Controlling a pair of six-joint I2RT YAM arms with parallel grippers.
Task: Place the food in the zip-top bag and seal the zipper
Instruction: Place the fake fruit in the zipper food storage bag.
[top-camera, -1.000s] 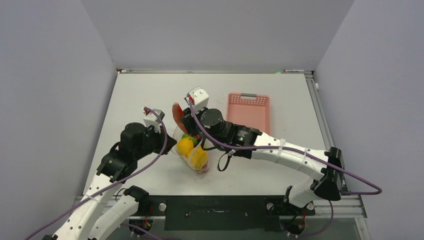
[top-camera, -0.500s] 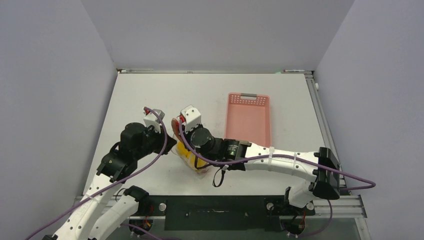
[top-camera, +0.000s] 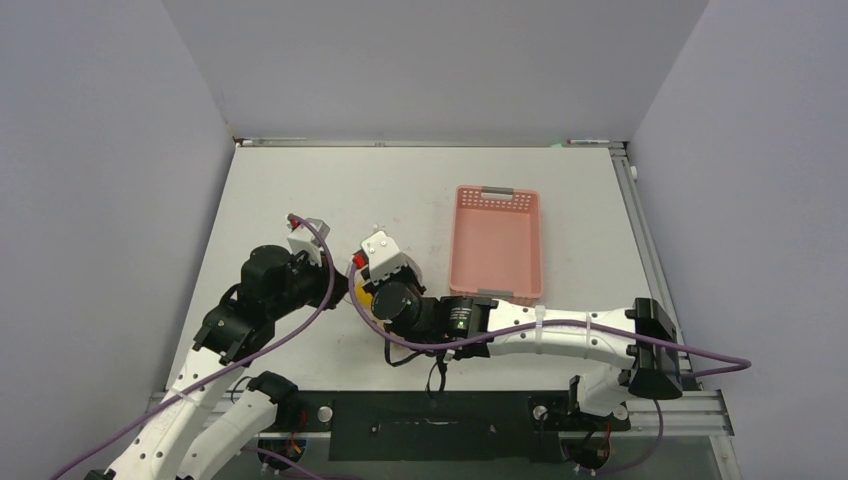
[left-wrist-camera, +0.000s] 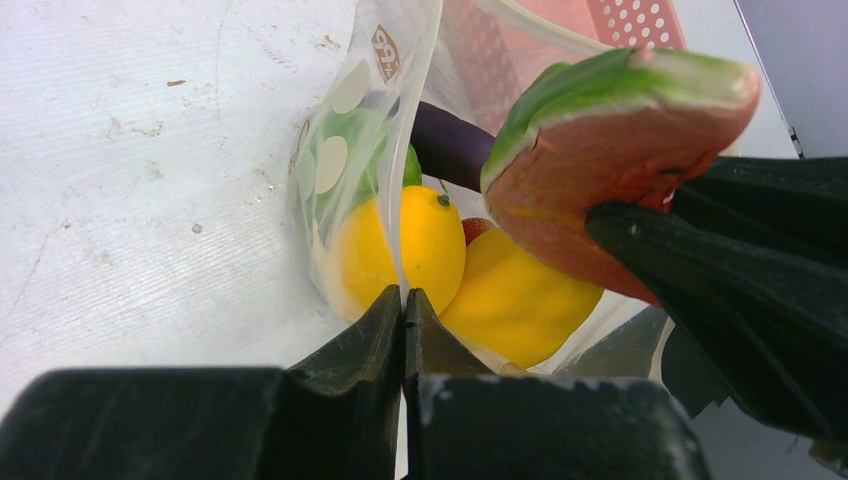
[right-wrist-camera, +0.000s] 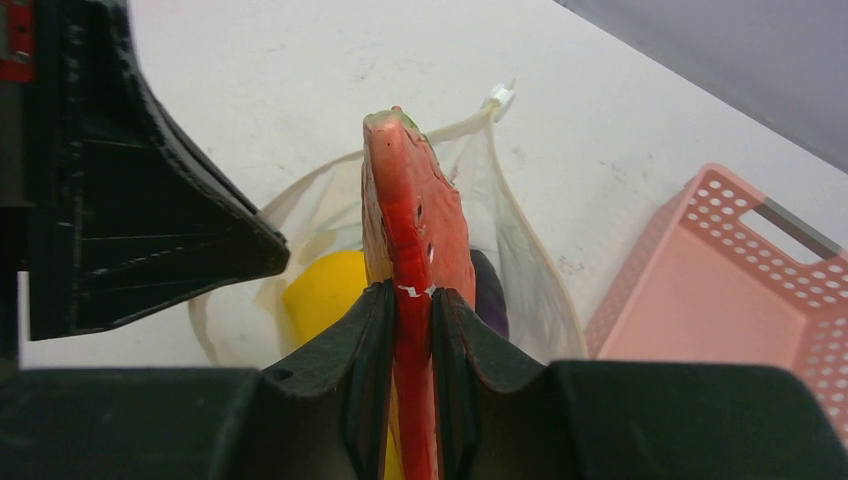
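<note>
The clear zip-top bag (left-wrist-camera: 345, 150) with white dots stands open on the table. In it lie a lemon (left-wrist-camera: 430, 240), a yellow pepper (left-wrist-camera: 520, 300), a purple eggplant (left-wrist-camera: 450, 145) and a green fruit (left-wrist-camera: 408, 165). My left gripper (left-wrist-camera: 404, 298) is shut on the bag's mouth edge and holds it up. My right gripper (right-wrist-camera: 410, 295) is shut on a red watermelon slice (right-wrist-camera: 410, 200) with a green rind, held on edge just above the bag's open mouth (right-wrist-camera: 520, 250). In the top view my right wrist (top-camera: 388, 280) covers most of the bag. I cannot make out the zipper.
The pink slatted basket (top-camera: 495, 240) stands to the right of the bag and shows in the right wrist view (right-wrist-camera: 720, 300). My left gripper's black body (right-wrist-camera: 130, 200) is close on the left of the bag's mouth.
My right arm has swung toward the near edge, lowering the watermelon slice over the bag. The slice and bag are now hidden under its wrist in the top view. My left arm stays still.
</note>
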